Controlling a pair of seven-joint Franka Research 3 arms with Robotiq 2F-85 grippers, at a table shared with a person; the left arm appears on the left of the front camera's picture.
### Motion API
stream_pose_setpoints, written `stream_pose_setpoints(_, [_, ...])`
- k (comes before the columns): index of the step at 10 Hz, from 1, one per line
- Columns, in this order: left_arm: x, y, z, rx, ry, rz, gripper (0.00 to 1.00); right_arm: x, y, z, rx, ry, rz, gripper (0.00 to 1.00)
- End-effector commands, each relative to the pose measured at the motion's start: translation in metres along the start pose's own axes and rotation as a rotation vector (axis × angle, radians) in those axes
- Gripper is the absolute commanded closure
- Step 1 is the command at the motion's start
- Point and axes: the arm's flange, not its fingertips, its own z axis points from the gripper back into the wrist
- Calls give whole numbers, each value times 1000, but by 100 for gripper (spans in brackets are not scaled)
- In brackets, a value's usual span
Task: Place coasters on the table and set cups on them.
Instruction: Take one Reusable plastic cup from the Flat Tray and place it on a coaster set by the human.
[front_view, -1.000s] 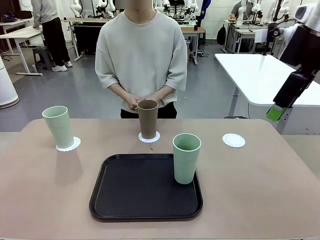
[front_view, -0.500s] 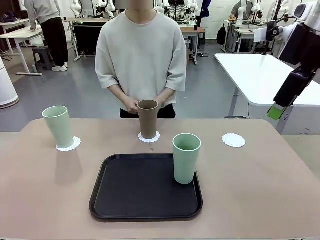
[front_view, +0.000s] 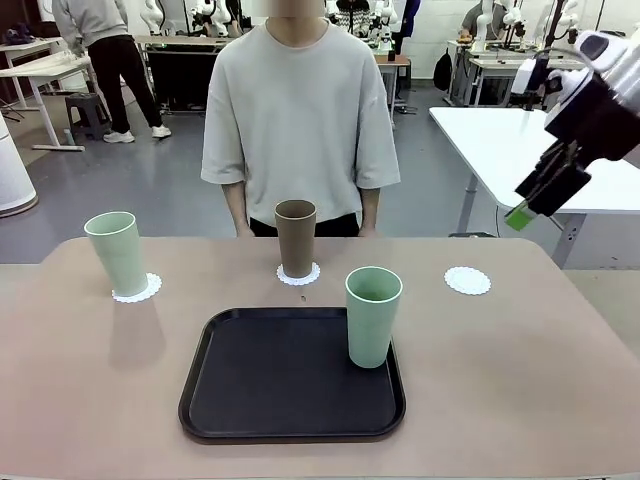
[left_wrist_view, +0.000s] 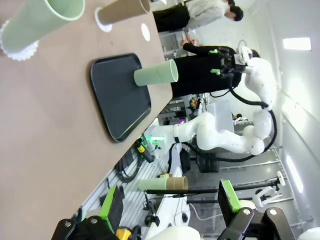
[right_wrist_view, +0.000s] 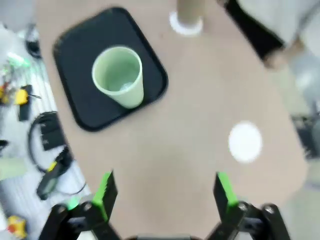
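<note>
Right gripper (front_view: 522, 213) hangs empty, fingers spread, above the table's (front_view: 520, 380) far right corner. Two cups sit on coasters; the third green cup (front_view: 373, 316) waits on the tray's (front_view: 290, 378) right edge, its bare coaster (front_view: 468, 280) far right. Right wrist view: cup (right_wrist_view: 119, 83) and coaster (right_wrist_view: 245, 142) lie well ahead, apart. Left gripper (left_wrist_view: 170, 204) gapes, empty.

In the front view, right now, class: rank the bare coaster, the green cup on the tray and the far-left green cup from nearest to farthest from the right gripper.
From the right gripper, raised at the right:
1. Bare coaster, right side of the table.
2. Green cup on the tray, at the tray's right edge.
3. Far-left green cup, on its coaster.
</note>
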Motion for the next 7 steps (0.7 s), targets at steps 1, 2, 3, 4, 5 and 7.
stream_pose_setpoints(1, [0,-4,-2,3,-24,17,0,-12,-32,-29,254,-167,143,0])
stream_pose_setpoints(2, [0,-4,-2,3,-24,17,0,-24,-38,-41,331,-206,231,0])
stream_pose_setpoints(3, [0,-4,-2,3,-24,17,0,-35,-38,-49,381,-217,318,0])
stream_pose_setpoints(4, [0,-4,-2,3,-24,17,0,-45,-36,-54,424,-209,400,0])
stream_pose_setpoints(5, [0,-4,-2,3,-24,17,0,-51,-36,-57,443,-192,442,0])
stream_pose_setpoints(7, [0,-4,-2,3,-24,17,0,-54,-35,-57,421,-197,427,0])
